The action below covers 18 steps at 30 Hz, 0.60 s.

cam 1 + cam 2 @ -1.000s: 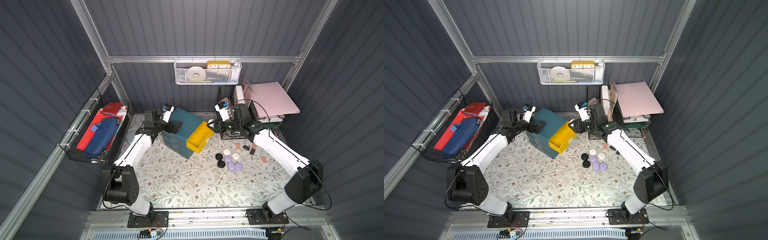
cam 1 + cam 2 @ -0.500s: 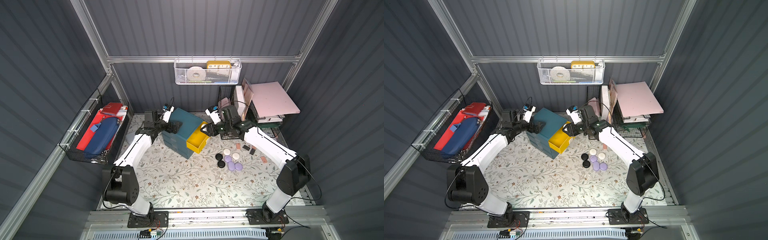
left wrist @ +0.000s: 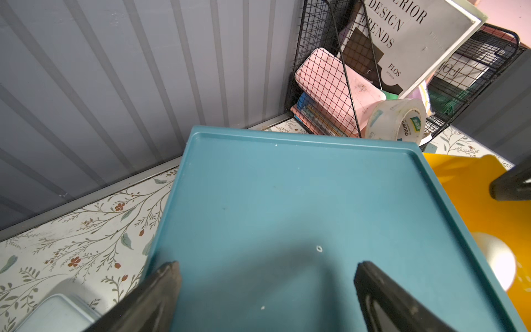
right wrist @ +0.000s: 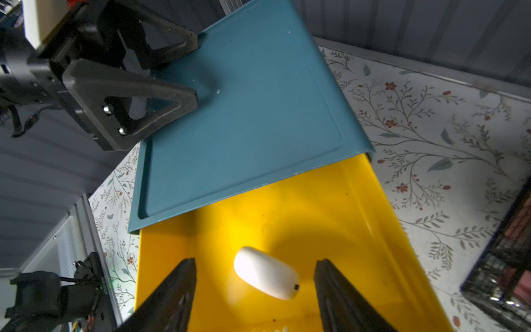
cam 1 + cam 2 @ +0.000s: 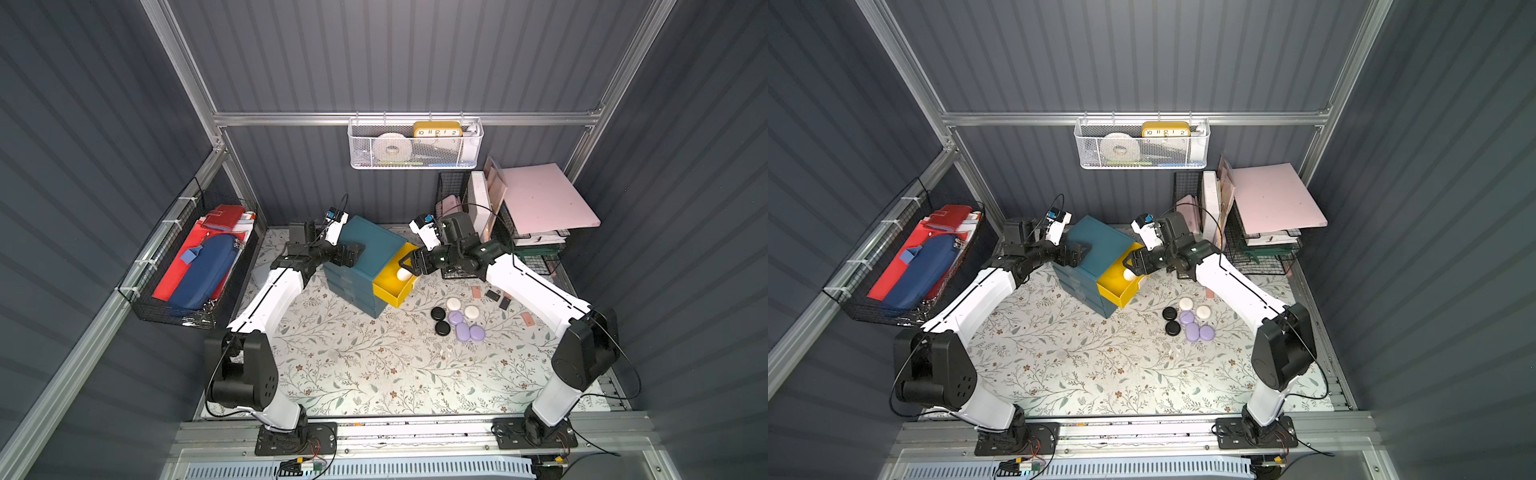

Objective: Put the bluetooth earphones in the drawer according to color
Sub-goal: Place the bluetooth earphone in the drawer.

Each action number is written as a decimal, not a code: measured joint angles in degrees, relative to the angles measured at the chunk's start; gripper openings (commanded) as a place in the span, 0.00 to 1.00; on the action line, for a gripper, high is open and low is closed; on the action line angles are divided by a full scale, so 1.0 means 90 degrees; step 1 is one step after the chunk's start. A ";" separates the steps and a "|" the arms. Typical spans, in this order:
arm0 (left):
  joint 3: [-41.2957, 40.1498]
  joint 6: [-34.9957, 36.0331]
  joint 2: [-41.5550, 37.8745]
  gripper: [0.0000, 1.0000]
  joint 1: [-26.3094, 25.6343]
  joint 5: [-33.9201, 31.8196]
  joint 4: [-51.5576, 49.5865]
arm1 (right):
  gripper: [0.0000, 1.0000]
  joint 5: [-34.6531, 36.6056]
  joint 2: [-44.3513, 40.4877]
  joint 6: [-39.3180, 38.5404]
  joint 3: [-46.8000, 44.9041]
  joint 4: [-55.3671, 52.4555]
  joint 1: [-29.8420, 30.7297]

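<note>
The teal cabinet (image 5: 365, 245) stands at the back middle with its yellow drawer (image 5: 390, 286) pulled out. One white earphone case (image 4: 265, 273) is inside that drawer. My right gripper (image 4: 254, 261) hangs open over it, with a gap on each side of the case. My left gripper (image 3: 267, 264) is open, its fingers at the cabinet's top (image 3: 287, 201). Loose on the table in both top views lie two white cases (image 5: 453, 303), two black ones (image 5: 437, 313) and three lavender ones (image 5: 462, 331).
A wire rack (image 5: 519, 249) with books and a tape roll (image 3: 396, 120) stands right behind the right arm. Small flat chips (image 5: 476, 291) lie right of the cases. A translucent box (image 5: 259, 274) sits left of the cabinet. A wire basket (image 5: 195, 266) hangs on the left wall.
My right arm has swung left from the rack to above the yellow drawer. Its jaws have widened and the white case has come free of them. The left arm has not moved.
</note>
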 measured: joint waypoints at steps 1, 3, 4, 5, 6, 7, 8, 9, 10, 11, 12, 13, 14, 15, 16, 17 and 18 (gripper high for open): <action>0.0000 0.0000 0.0000 0.99 0.0002 0.0005 0.0000 | 0.75 0.0007 -0.0002 -0.0005 0.0000 0.0007 0.0000; 0.0000 0.0000 0.0000 0.99 0.0002 0.0012 0.0000 | 0.75 0.0044 -0.0002 -0.0017 0.0000 0.0039 0.0000; 0.0000 0.0000 0.0000 1.00 0.0002 0.0015 0.0000 | 0.75 0.0090 -0.0002 -0.0015 -0.0002 0.0058 0.0000; 0.0000 0.0000 0.0000 0.99 0.0002 0.0015 0.0000 | 0.75 0.0134 -0.0017 -0.0012 -0.0012 0.0095 0.0000; 0.0000 0.0000 0.0000 0.99 0.0002 0.0015 0.0000 | 0.75 0.0185 -0.0041 -0.0012 -0.0044 0.0143 0.0000; 0.0000 0.0000 0.0000 0.99 0.0002 0.0015 0.0000 | 0.75 0.0253 -0.0090 -0.0015 -0.0087 0.0202 0.0000; 0.0000 0.0000 0.0000 0.99 0.0002 0.0017 0.0000 | 0.75 0.0321 -0.0151 -0.0012 -0.0141 0.0262 0.0000; 0.0000 0.0000 0.0000 0.99 0.0002 0.0017 0.0000 | 0.76 0.0406 -0.0240 -0.0015 -0.0211 0.0325 0.0000; 0.0000 0.0000 0.0000 0.99 0.0002 0.0019 0.0000 | 0.76 0.0503 -0.0364 -0.0015 -0.0289 0.0386 0.0000; 0.0000 0.0000 0.0000 0.99 0.0002 0.0019 0.0000 | 0.78 0.0576 -0.0464 -0.0012 -0.0335 0.0418 0.0000; 0.0000 0.0000 0.0000 0.99 0.0002 0.0019 0.0000 | 0.79 0.0680 -0.0597 -0.0010 -0.0386 0.0459 -0.0007; 0.0000 0.0000 0.0000 0.99 0.0002 0.0019 0.0000 | 0.80 0.0801 -0.0743 -0.0005 -0.0425 0.0498 -0.0024; 0.0000 0.0000 0.0000 0.99 0.0002 0.0019 0.0000 | 0.81 0.0891 -0.0882 -0.0007 -0.0452 0.0529 -0.0044; 0.0000 0.0000 0.0000 0.99 0.0002 0.0019 0.0000 | 0.81 0.0996 -0.1035 -0.0002 -0.0471 0.0556 -0.0078; 0.0000 0.0000 0.0000 0.99 0.0002 0.0019 0.0000 | 0.81 0.1073 -0.1180 0.0002 -0.0486 0.0576 -0.0141; 0.0000 0.0000 0.0000 0.99 0.0002 0.0022 0.0000 | 0.81 0.1141 -0.1309 0.0015 -0.0493 0.0576 -0.0221; 0.0000 0.0000 0.0000 0.99 0.0002 0.0019 0.0000 | 0.81 0.1202 -0.1428 0.0032 -0.0505 0.0573 -0.0321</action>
